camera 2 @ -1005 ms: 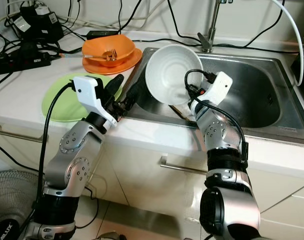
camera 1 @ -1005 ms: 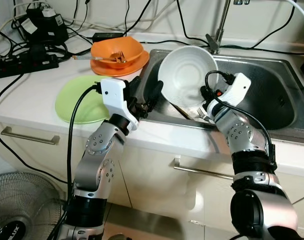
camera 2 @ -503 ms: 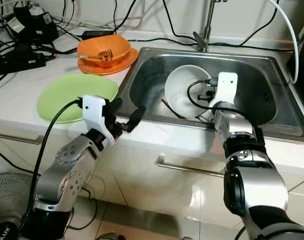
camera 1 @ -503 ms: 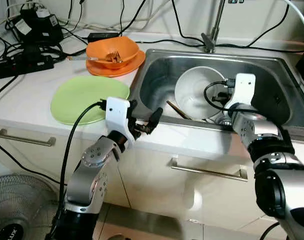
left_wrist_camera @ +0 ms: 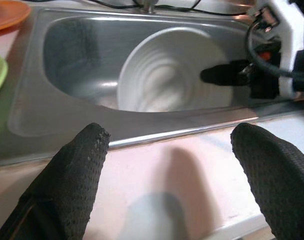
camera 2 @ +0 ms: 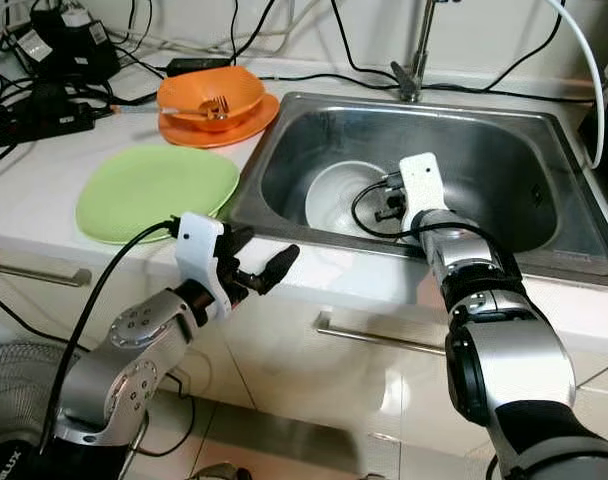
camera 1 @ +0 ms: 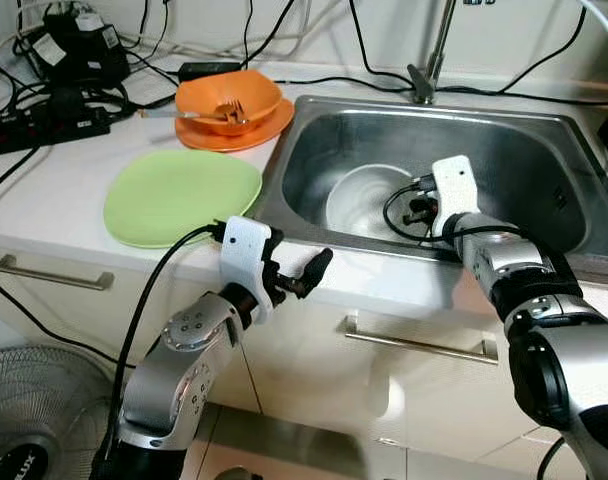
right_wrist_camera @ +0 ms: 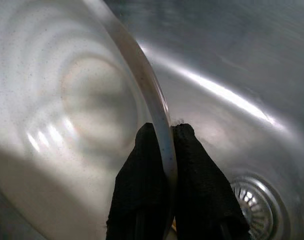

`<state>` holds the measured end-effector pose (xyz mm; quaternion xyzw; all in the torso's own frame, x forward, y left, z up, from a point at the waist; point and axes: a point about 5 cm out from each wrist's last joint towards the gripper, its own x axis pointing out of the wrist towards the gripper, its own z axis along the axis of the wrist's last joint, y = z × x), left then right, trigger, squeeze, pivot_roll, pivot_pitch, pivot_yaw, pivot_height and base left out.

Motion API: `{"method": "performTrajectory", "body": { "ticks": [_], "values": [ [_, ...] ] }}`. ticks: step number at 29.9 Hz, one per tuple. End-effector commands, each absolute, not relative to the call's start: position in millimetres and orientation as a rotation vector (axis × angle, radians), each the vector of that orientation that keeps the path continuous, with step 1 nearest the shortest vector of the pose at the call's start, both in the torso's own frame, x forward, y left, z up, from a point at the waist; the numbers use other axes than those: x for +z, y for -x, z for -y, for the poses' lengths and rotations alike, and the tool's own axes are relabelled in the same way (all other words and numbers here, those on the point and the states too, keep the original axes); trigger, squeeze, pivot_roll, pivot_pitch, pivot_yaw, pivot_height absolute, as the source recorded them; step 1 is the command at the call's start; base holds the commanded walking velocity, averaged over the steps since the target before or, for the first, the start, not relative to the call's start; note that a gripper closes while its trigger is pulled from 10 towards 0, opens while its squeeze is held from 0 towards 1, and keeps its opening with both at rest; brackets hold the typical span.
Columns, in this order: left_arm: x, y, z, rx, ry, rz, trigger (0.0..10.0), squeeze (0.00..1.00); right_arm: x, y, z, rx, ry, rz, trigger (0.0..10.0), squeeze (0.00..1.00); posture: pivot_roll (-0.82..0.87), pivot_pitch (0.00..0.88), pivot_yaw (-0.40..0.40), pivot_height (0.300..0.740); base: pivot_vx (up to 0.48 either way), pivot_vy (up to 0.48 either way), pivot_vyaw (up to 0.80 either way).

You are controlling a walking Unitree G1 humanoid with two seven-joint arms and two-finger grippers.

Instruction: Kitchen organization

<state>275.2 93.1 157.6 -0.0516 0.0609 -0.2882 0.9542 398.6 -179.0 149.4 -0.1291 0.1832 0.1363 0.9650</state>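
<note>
A white ribbed bowl (camera 1: 362, 201) lies low in the steel sink (camera 1: 544, 170), near its front wall. My right gripper (camera 1: 409, 206) reaches into the sink and is shut on the bowl's rim (right_wrist_camera: 157, 110), one black finger (right_wrist_camera: 142, 180) inside and one outside. My left gripper (camera 1: 302, 280) hovers open over the counter's front edge, just in front of the sink's left end, holding nothing; its fingertips (left_wrist_camera: 82, 155) frame the bowl (left_wrist_camera: 167, 75) ahead. A green plate (camera 1: 182, 196) lies flat on the counter. An orange bowl (camera 1: 229, 102) with a fork sits on an orange plate behind it.
The faucet (camera 1: 429, 60) rises behind the sink, and the drain (right_wrist_camera: 257, 205) lies beside the bowl. Black cables, a power strip (camera 1: 44, 125) and adapters crowd the counter's back left. A fan (camera 1: 29, 425) stands on the floor at lower left. Drawer handles (camera 1: 419, 345) line the cabinet front.
The right gripper has lowered the white bowl from tilted high above the sink edge down into the basin. The left gripper has drawn back from the sink to the counter's front edge.
</note>
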Motion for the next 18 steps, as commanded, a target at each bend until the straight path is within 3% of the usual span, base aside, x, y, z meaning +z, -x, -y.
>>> {"method": "performTrajectory", "body": {
  "ticks": [1, 5, 7, 9, 10, 11, 12, 13, 14, 15, 18],
  "values": [
    [163.4, -274.8, -90.6, -0.597, 0.106, -0.112, 10.0, 1.00, 134.3, -392.9, 170.0, 0.349, 0.280, -0.433, 0.0, 0.00, 0.07, 0.082, 0.033, 0.740, 0.000, 0.000, 0.00],
    [162.7, -272.8, -88.0, -0.604, 0.108, -0.119, 10.0, 1.00, 125.0, -388.4, 164.4, 0.414, 0.292, -0.478, 0.0, 0.00, 0.07, 0.076, 0.029, 0.740, 0.000, 0.000, 0.00],
    [162.3, -272.1, -87.1, -0.609, 0.108, -0.122, 10.0, 0.96, 123.7, -387.6, 163.0, 0.432, 0.303, -0.485, 0.0, 0.00, 0.08, 0.072, 0.026, 0.740, 0.000, 0.000, 0.00],
    [162.6, -272.0, -87.3, -0.612, 0.105, -0.125, 10.0, 0.81, 123.5, -387.0, 160.1, 0.467, 0.310, -0.491, 0.0, 0.00, 0.08, 0.066, 0.023, 0.740, 0.000, 0.000, 0.00],
    [162.8, -272.3, -87.7, -0.612, 0.103, -0.126, 10.0, 0.81, 123.7, -387.0, 159.3, 0.477, 0.316, -0.492, 0.0, 0.00, 0.08, 0.064, 0.022, 0.740, 0.000, 0.000, 0.00],
    [163.1, -272.8, -88.5, -0.609, 0.103, -0.127, 10.0, 0.80, 123.7, -386.8, 158.3, 0.488, 0.312, -0.495, 1.4, 0.54, 0.08, 0.062, 0.022, 0.740, 0.000, 0.000, 0.00],
    [163.2, -273.3, -89.1, -0.607, 0.102, -0.127, 10.0, 0.80, 123.5, -386.6, 157.6, 0.496, 0.308, -0.497, 2.4, 0.69, 0.08, 0.061, 0.022, 0.740, 0.000, 0.000, 0.00],
    [163.2, -273.3, -89.1, -0.607, 0.102, -0.127, 10.0, 0.80, 123.5, -386.6, 157.6, 0.496, 0.308, -0.497, 2.4, 0.69, 0.08, 0.061, 0.022, 0.740, 0.000, 0.000, 0.00],
    [163.1, -273.6, -89.6, -0.604, 0.101, -0.127, 10.0, 0.80, 123.4, -386.4, 156.9, 0.504, 0.310, -0.498, 4.4, 0.91, 0.08, 0.061, 0.021, 0.740, 0.000, 0.000, 0.00],
    [163.3, -274.1, -90.7, -0.602, 0.098, -0.126, 10.0, 0.80, 123.4, -386.5, 156.6, 0.503, 0.323, -0.494, 4.1, 0.82, 0.08, 0.059, 0.021, 0.740, 0.000, 0.000, 0.00],
    [163.4, -274.3, -91.3, -0.601, 0.095, -0.126, 10.0, 0.80, 123.1, -386.5, 156.7, 0.501, 0.324, -0.493, 4.4, 0.81, 0.08, 0.059, 0.021, 0.740, 0.000, 0.000, 0.00]
  ]
}}
